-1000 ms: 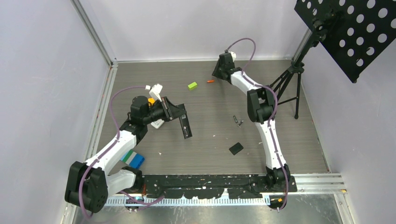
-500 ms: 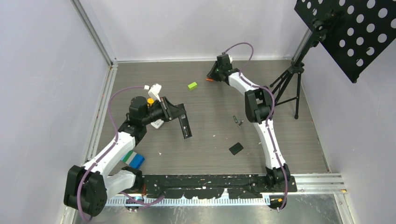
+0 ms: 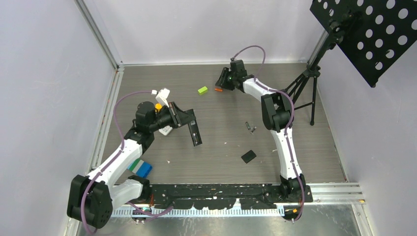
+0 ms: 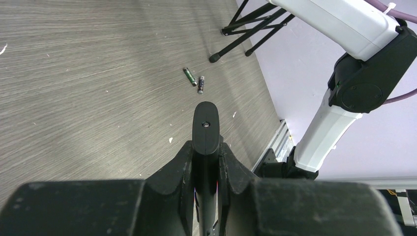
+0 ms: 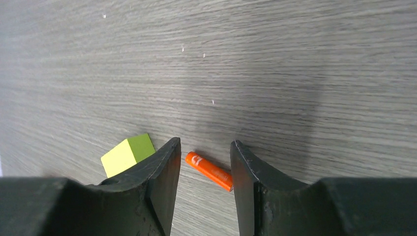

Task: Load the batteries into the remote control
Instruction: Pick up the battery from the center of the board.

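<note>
Clamping hand: the left gripper is squeezing its jaws together on the remote control, holding it by one end above the table, with the rounded free end sticking out past the fingers.
Remote markings: the rounded end is showing plain black with one small round dimple; the face seen from above is showing pale marks, too small to read.
Open hand: the right gripper is hanging low over the far part of the table with its jaws apart and nothing between them held.
Orange battery: it is lying flat on the table in the gap between the right fingers, slanting, with one end running up to one finger; contact cannot be told.
Battery writing: a small white mark is showing near its tip, too small to read.
Dark batteries: two are lying side by side on the table, well apart from both grippers, near the tripod; one is looking greenish, its label unreadable.
Green block: it is sitting just beside the right gripper's other finger.
Black flat piece: it is lying on the table nearer the arm bases.
</note>
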Available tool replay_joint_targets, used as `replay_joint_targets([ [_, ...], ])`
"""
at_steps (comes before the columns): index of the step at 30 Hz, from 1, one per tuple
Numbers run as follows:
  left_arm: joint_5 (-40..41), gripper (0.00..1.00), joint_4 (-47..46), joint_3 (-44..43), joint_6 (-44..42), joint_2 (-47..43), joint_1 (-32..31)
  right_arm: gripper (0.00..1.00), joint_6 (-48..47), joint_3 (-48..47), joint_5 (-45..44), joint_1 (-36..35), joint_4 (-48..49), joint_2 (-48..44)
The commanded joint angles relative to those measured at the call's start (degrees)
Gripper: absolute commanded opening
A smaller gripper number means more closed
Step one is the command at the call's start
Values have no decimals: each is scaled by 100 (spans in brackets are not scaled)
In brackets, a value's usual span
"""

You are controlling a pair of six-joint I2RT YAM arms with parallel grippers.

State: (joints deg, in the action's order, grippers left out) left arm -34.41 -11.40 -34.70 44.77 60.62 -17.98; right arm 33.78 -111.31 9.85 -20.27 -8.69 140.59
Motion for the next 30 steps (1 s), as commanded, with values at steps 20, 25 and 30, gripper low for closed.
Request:
replay_joint_targets([
  [20, 132, 0, 76, -233, -211, -357, 22, 54, -4592, 639, -590, -1022, -2897, -590],
  [25, 170, 0, 62, -203, -233, -347, 22, 49, -4828, 1159, -885, -1094, -2518, -838],
  [30, 148, 0, 30, -224, -219, -312, 22, 44, -4721, 1291, -812, -1195, -2058, -811],
])
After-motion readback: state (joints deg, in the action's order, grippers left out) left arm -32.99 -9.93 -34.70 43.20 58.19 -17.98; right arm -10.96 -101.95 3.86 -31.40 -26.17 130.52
